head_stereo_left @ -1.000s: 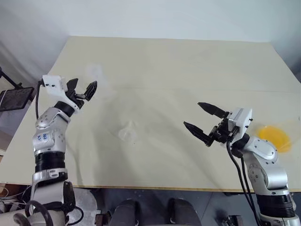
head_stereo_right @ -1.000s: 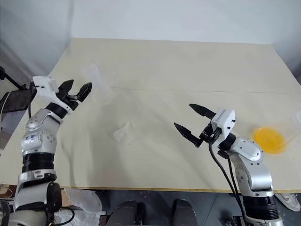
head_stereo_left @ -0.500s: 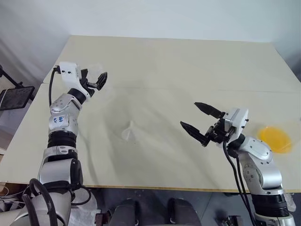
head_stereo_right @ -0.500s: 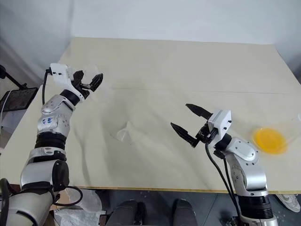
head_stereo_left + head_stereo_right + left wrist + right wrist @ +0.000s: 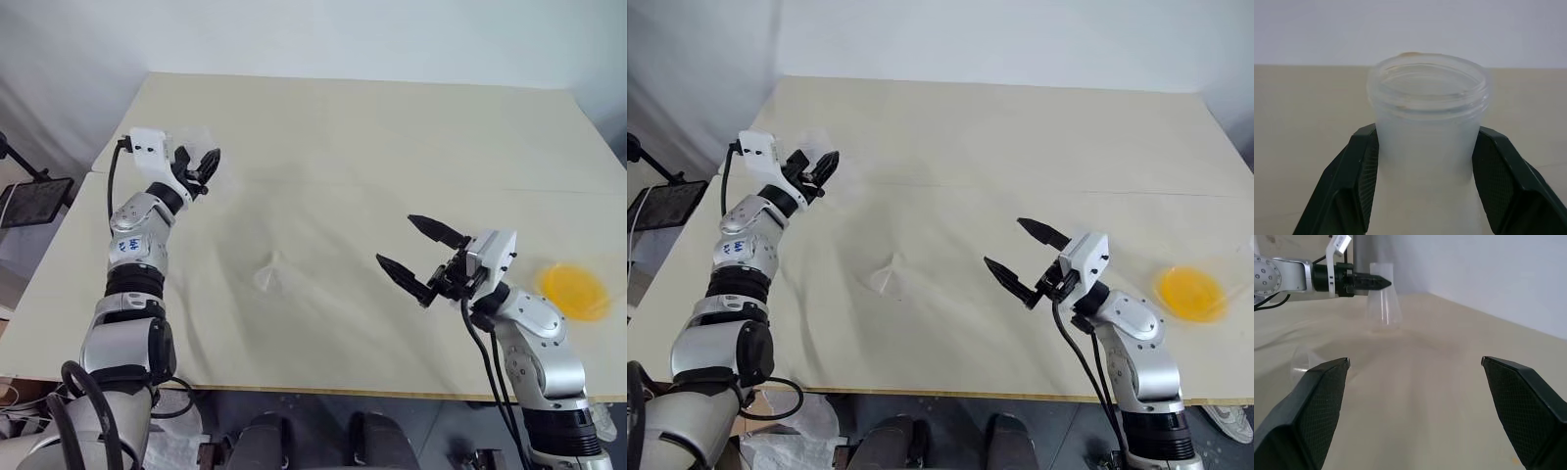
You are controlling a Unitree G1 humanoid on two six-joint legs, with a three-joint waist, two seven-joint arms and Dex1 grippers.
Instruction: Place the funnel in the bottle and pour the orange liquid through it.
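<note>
The bottle (image 5: pixel 1427 127) is small and clear and stands upright near the table's far left. My left gripper (image 5: pixel 209 162) is shut on its wide neck, with a black finger (image 5: pixel 1365 161) pressed against each side. The funnel (image 5: pixel 269 274), a small clear cone, lies on its side in the middle of the table, away from both grippers. The orange liquid (image 5: pixel 575 291) sits in a clear vessel at the right edge. My right gripper (image 5: pixel 396 239) hovers open and empty between the funnel and the liquid.
The pale table (image 5: pixel 392 137) stretches far back with free room behind the grippers. A dark tablet on a stand (image 5: pixel 29 204) is off the table's left edge.
My left gripper moved forward to the bottle and its fingers closed in on the neck. The right gripper stayed where it was, open.
</note>
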